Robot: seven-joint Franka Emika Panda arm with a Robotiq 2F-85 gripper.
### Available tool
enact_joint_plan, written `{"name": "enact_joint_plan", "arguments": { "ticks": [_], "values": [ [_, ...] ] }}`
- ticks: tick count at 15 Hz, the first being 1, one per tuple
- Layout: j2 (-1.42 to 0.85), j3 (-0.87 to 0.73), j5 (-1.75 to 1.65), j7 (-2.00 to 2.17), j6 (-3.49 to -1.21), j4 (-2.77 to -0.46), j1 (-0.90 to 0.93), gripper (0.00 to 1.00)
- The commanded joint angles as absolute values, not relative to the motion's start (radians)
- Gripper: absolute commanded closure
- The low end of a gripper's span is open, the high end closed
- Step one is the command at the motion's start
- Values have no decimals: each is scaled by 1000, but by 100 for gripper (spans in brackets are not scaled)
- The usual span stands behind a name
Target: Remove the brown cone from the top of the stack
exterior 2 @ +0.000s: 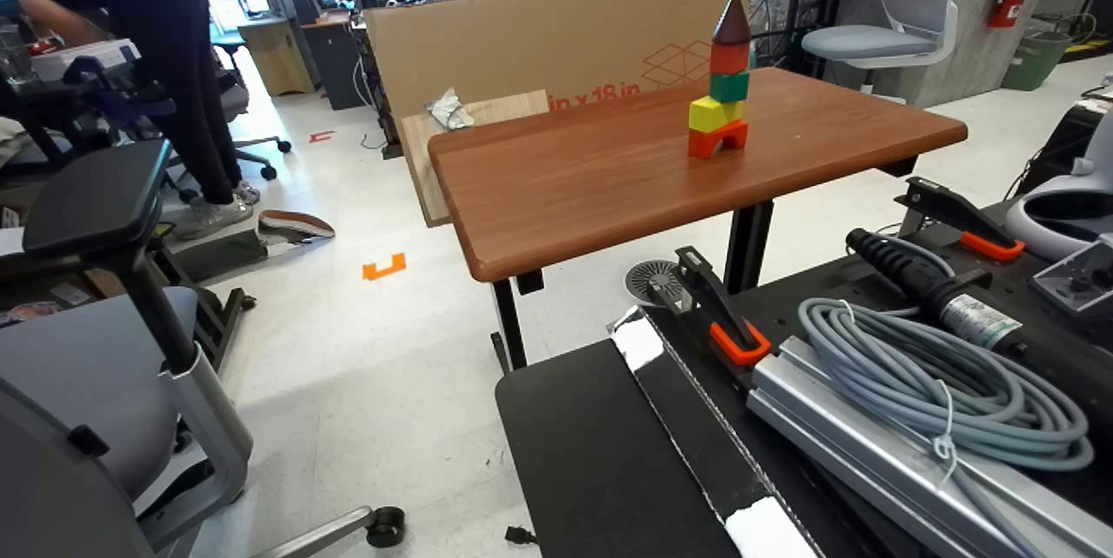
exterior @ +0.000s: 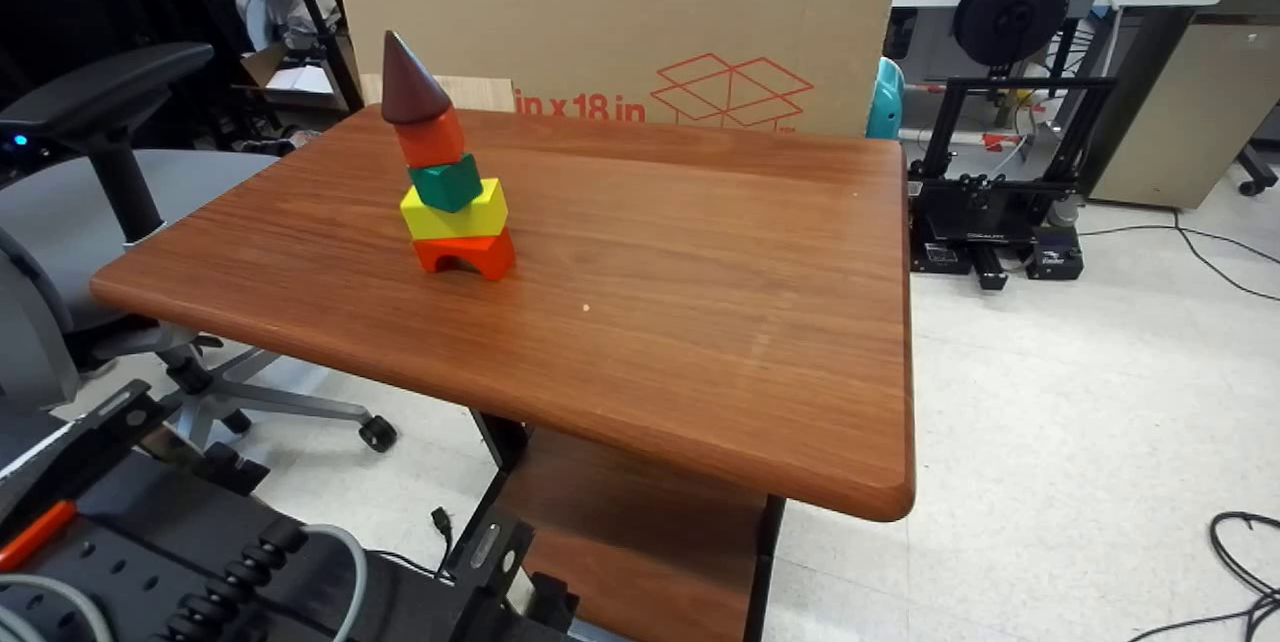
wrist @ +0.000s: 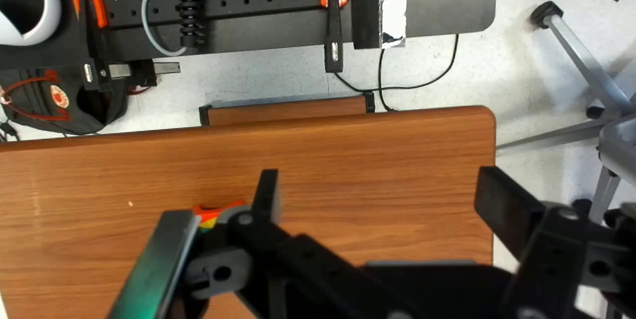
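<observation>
– where is the brown cone [exterior: 412, 87]?
– at the very top of the stack [exterior 2: 727, 87], tip upward, sitting on the red block [exterior: 432, 139]. both exterior views show it there.
– and below that?
– the green block [exterior: 447, 185], then the wider yellow block [exterior: 455, 224], then the orange-red arch [exterior: 465, 249], which stands on the wooden table [exterior: 720, 322]. their edges don't quite line up.
– how does the gripper [wrist: 382, 195] stand?
– wide apart. in the wrist view its two fingers [wrist: 504, 209] are well separated, with the wooden table showing between them.
– does the cone lie inside that gap or outside it?
– outside. in the exterior views the cone touches only the block beneath it. in the wrist view the stack appears off to one side: a strip of the arch and a bit of yellow show beside the picture-left finger, on its outer side.
– can you make out the cone from the wrist?
– the gripper's own parts cover most of the stack, so i can't. how far the cone is from the fingers i can't tell either, only that they're apart.
– and behind?
– a big cardboard box [exterior: 600, 12] stands past the table's far edge.
</observation>
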State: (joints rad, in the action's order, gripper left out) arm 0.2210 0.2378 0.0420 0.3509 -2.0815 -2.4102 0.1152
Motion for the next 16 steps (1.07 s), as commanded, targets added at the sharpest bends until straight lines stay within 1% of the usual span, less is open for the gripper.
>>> {"name": "enact_joint_plan", "arguments": {
  "ticks": [1,9,16],
  "values": [
    [199,178,34,289,-2108,-2374,95,0],
    [46,68,-51,20,-2165,-2265,41,0],
    [-73,28,-74,-189,-2222,-2208,20,0]
  ]
}}
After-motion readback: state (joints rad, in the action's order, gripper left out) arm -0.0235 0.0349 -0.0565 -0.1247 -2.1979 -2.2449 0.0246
